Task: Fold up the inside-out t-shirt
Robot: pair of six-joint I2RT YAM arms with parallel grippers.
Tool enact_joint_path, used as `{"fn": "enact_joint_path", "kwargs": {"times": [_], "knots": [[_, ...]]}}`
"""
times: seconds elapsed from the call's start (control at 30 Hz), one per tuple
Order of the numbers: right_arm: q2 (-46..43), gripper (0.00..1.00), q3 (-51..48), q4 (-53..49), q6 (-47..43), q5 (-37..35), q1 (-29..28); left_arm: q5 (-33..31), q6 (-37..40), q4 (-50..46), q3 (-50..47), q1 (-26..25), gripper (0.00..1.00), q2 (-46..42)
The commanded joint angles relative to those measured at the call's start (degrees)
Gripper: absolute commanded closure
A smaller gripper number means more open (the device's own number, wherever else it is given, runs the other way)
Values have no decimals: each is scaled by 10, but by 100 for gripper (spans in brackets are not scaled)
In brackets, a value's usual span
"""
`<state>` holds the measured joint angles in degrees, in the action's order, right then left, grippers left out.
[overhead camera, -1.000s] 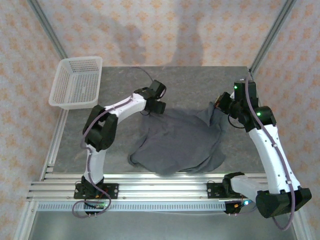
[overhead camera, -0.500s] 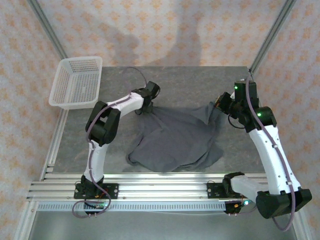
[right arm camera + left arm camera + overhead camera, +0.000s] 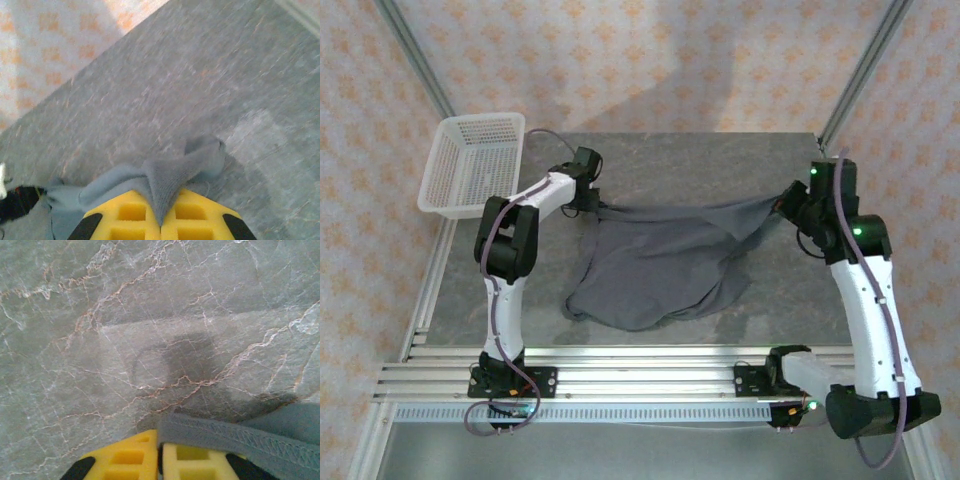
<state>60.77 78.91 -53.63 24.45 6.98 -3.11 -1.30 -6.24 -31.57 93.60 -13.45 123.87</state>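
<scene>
At the near edge of the table, ribbed aluminium rails (image 3: 640, 372) run side to side below the stone slab. Just beyond them lies the inside-out t-shirt (image 3: 660, 270), a soft, wrinkled, slate-grey knit. Its near part is a slack, rounded heap resting on the surface. Its far edge is drawn into a nearly straight line between the left gripper (image 3: 588, 203) and the right gripper (image 3: 784, 203). The left wrist view shows a flat hem with rows of stitching, and the right wrist view shows a fuzzy fold bunched to a peak.

The table (image 3: 720, 160) has a matte grey, stone-look top, veined with pale and rusty lines. A white plastic mesh basket (image 3: 445, 195), rectangular with flared walls, sits at the far left corner, well apart from the shirt. Behind stand slanting metal frame posts (image 3: 865, 70) and a pale pink wallpaper (image 3: 620, 60) with orange motifs.

The left gripper's yellow moulded fingers (image 3: 125, 460) are clenched together on the shirt's far-left corner. The hem is pinched between them and trails off across one finger, low over the slab. The right gripper's yellow fingers (image 3: 125, 215) are clamped on the far-right corner, with a wedge of cloth rising out of the seam between them.
</scene>
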Motion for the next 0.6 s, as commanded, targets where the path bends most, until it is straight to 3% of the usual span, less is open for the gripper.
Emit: {"fn": "enact_joint_path", "kwargs": {"times": [0.0, 0.1, 0.23, 0.37, 0.47, 0.57], "knots": [[7, 100, 21, -17, -16, 3, 20, 30, -10, -9, -7, 13, 97, -27], [12, 100, 19, -17, -20, -1, 21, 70, -26, -1, -17, 25, 100, -38], [20, 100, 34, -25, -30, -3, 28, 172, -62, 37, -56, 50, 100, -74], [23, 100, 51, -4, -26, 71, 28, 328, -103, 104, -101, 65, 100, -136], [34, 100, 106, 12, 6, 127, 29, 390, -152, 143, -116, 70, 100, -212], [48, 100, 203, 13, 45, 125, 28, 415, -210, 169, -118, 86, 100, -294]]}}
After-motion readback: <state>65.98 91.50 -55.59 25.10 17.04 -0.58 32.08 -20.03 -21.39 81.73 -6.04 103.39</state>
